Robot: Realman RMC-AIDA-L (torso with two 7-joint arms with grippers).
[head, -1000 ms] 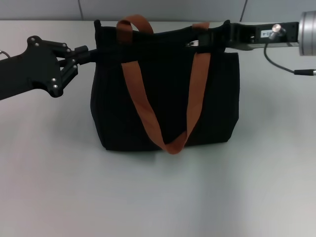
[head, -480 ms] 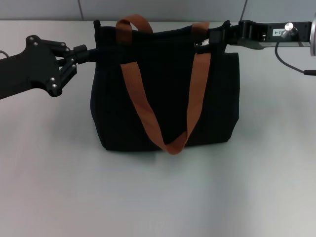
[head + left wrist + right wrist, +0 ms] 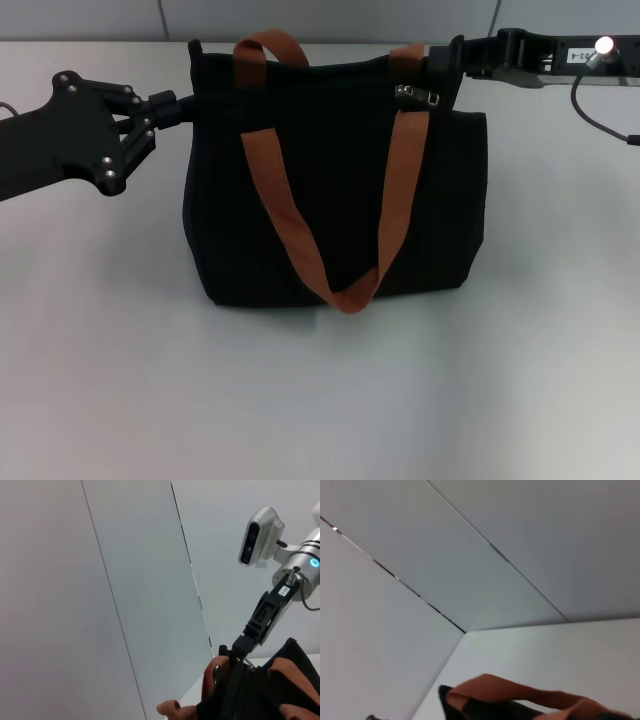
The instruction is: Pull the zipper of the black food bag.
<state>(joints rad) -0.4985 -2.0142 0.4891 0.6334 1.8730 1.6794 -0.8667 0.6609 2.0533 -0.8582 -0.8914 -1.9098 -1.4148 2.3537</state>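
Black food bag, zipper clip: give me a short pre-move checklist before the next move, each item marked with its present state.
1. Black food bag upright on the table: ok.
2. Left tool at the bag's left top corner, bracing it: ok; grip cannot tell.
3. Zipper pull visible near the bag's right top end: ok.
4. Right tool on the pull: not ok, it sits above and apart.
5. Orange handles off the zip track: cannot tell.

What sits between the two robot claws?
The black bag with orange handles, spanning from left gripper to right gripper, per the head view.
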